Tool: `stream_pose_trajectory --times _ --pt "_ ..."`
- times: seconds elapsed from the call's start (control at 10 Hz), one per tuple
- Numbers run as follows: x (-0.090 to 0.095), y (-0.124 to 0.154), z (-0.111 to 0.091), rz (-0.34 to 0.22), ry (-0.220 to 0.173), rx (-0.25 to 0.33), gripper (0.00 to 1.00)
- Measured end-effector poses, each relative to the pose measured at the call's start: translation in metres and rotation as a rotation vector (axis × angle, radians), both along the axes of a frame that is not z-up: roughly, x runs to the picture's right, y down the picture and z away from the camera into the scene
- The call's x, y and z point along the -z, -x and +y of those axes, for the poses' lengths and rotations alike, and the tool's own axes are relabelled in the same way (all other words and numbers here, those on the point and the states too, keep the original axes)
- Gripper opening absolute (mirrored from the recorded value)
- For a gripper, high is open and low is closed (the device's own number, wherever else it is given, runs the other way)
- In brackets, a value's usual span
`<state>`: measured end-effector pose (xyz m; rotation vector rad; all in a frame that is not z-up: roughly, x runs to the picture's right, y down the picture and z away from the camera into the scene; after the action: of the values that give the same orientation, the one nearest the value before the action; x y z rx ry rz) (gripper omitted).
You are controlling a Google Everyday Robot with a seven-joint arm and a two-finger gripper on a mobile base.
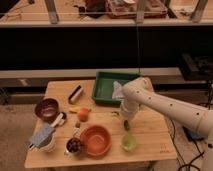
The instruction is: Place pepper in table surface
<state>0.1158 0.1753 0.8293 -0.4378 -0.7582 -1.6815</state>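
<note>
The robot's 1 white arm (165,107) reached in from the right edge, bent at an elbow near the middle of the view. Its wrist turned straight down, and the gripper (126,121) hung low at the end, pointing at the surface just below it.
</note>
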Motion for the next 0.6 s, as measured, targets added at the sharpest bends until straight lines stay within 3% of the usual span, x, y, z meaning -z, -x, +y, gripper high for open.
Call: stream_pose_trajectory --times 0.4,0.6 --pt "-0.0052 0.0026 0.0013 0.000 0.007 0.006 0.79" --pt "-0.0063 0.0041 0.0007 -0.006 0.011 0.000 0.80"
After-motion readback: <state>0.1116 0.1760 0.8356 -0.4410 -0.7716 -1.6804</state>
